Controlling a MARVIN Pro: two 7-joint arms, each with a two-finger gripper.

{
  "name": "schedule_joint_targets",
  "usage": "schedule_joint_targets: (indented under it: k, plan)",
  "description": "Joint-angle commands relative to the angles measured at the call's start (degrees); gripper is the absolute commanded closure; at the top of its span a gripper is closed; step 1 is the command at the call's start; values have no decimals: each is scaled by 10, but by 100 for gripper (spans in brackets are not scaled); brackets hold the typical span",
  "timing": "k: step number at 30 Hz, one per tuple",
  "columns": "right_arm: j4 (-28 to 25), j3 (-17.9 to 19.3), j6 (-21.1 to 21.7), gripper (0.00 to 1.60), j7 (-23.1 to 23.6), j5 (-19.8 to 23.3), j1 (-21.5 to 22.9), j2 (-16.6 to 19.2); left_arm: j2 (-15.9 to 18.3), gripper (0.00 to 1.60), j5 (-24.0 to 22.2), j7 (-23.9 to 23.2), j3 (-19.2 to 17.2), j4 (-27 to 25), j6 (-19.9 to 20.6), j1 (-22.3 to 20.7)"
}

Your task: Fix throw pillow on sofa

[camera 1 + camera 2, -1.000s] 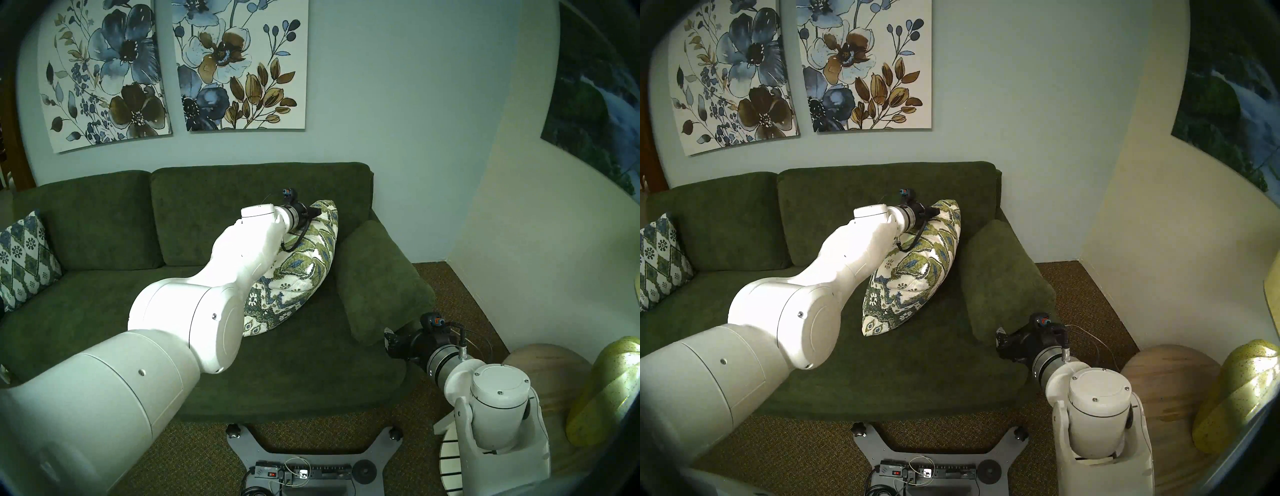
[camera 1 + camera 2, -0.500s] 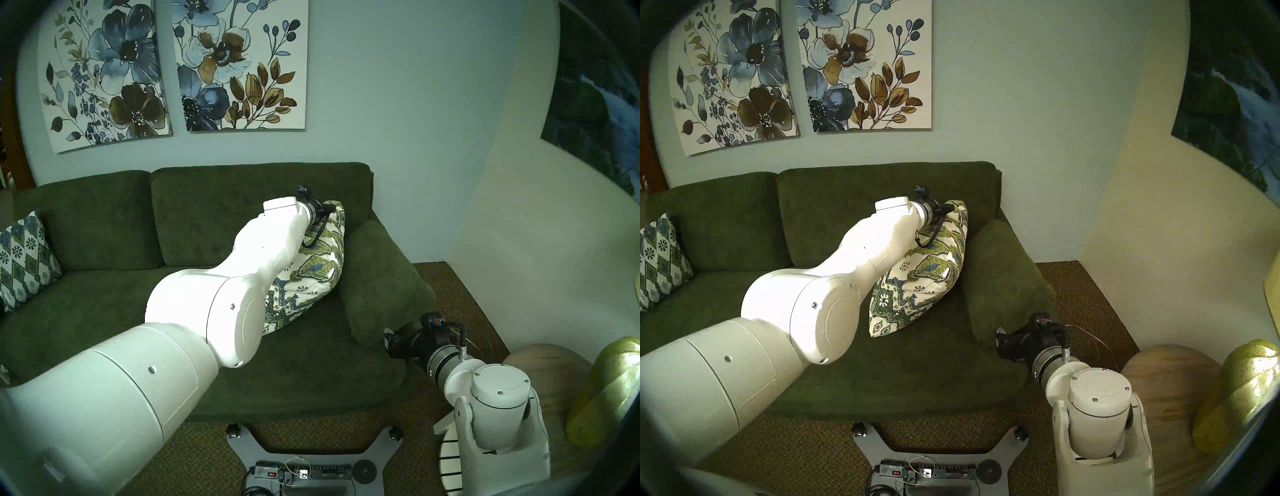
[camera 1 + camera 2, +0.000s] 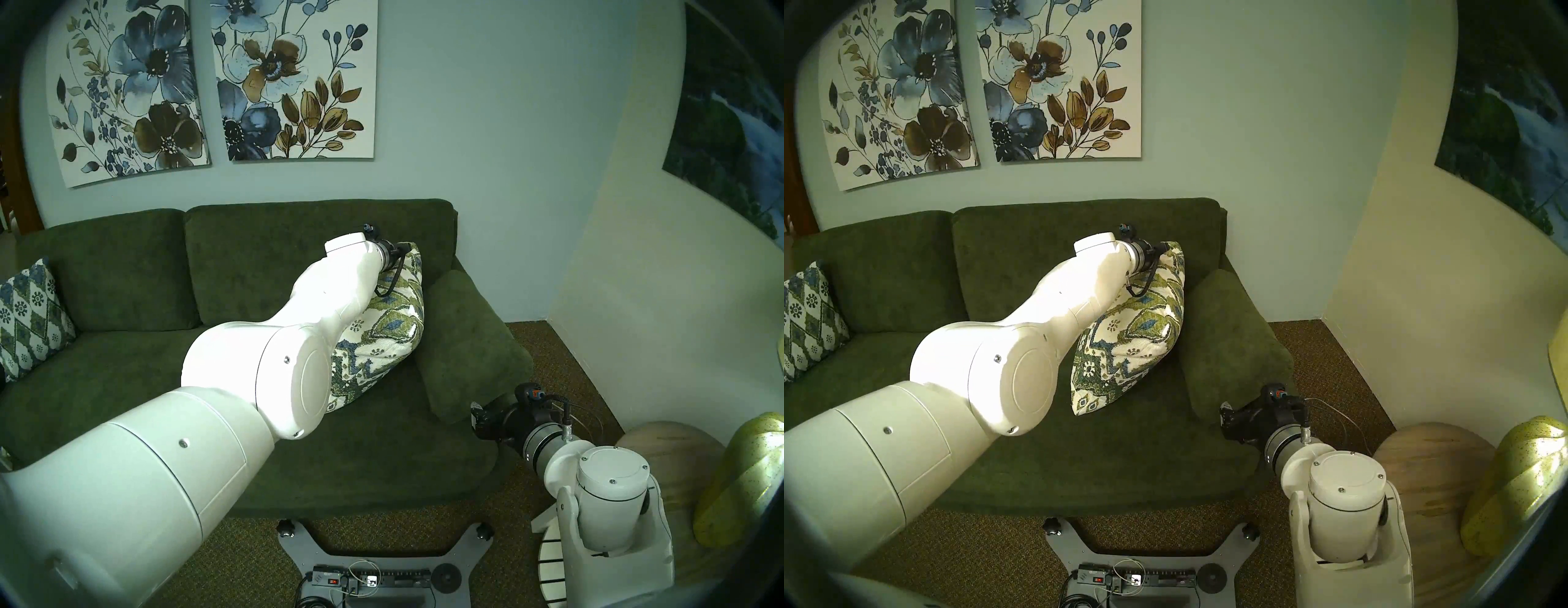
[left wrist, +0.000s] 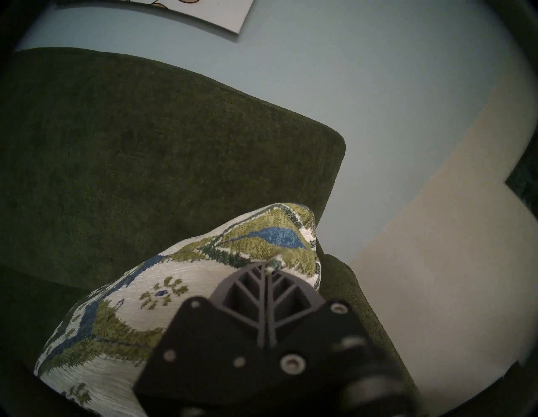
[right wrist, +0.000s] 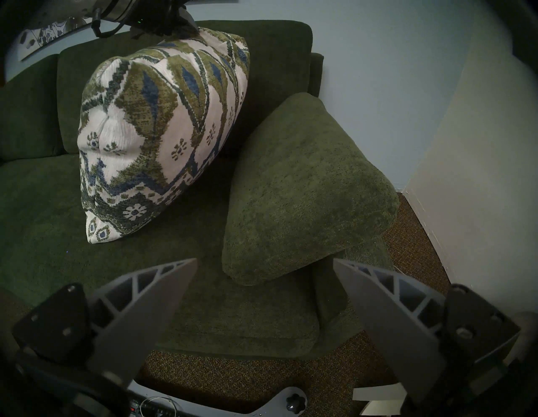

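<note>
L end effector (image 4: 266, 266) dragged throw pillow (image 3: 382, 331) right, now against green cushion (image 3: 466, 339).

Sofa (image 3: 127, 373) seen from above by both head cams; pillow (image 4: 203, 276) viewed close by L wrist, farther by R wrist.

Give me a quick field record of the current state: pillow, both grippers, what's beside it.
throw pillow: stood on its lower corner on the sofa seat, top corner raised
left gripper: shut on the pillow's top corner
right gripper: open, empty, near the seat's front
beside: dark green cushion to the pillow's right
other: diamond-pattern pillow at the far left end
</note>
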Motion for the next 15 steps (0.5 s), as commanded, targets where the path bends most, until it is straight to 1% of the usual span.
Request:
schedule_joint_targets:
  k: [1,2,3,6,7,12,14,15]
  plan:
    - [-10,0,-2,0,1,1,1,0,-6,130,-23,-31,-17,-3,12,-60]
    - [-11,0,-2,0,1,1,1,0,-4,94,-24,-41,-17,0,16,-60]
    - [-11,1,-2,0,1,1,1,0,-2,0,-24,-48,-16,3,17,-58]
    - [-12,1,-2,0,2,0,0,0,7,0,-26,-86,-13,7,30,-52]
    - [-12,1,-2,0,2,0,0,0,9,0,-28,-89,-10,5,35,-49]
    - [-12,1,-2,0,3,0,0,-1,31,0,-22,-143,22,-35,87,-20]
    - [-11,1,-2,0,3,-1,1,-1,42,0,-15,-156,30,-43,96,-13]
    - [-11,1,-2,0,3,-1,1,-1,50,0,-14,-172,35,-50,104,-8]
